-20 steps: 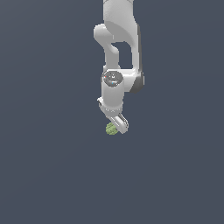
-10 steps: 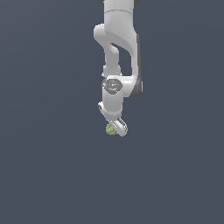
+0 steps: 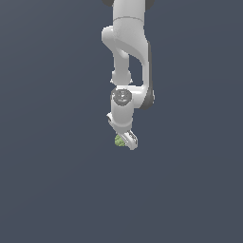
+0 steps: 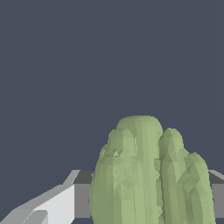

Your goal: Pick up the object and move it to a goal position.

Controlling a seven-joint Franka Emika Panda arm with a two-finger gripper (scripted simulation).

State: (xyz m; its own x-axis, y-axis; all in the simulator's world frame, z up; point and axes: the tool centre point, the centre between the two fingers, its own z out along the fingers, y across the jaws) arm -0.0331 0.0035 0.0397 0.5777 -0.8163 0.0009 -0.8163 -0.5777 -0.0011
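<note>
The arm is glossy white, built of rounded, swollen segments with dark grey bands at the joints. A round grey cap with a darker centre marks the wrist joint. The gripper is white with flat, pale grey fingers.

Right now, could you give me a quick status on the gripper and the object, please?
Gripper shut on the green object, wrist angled down. Object sits low in the wrist view. Nothing else in sight, path open.

Open, featureless space lies on every side of the end effector; only the green object sits against it.
</note>
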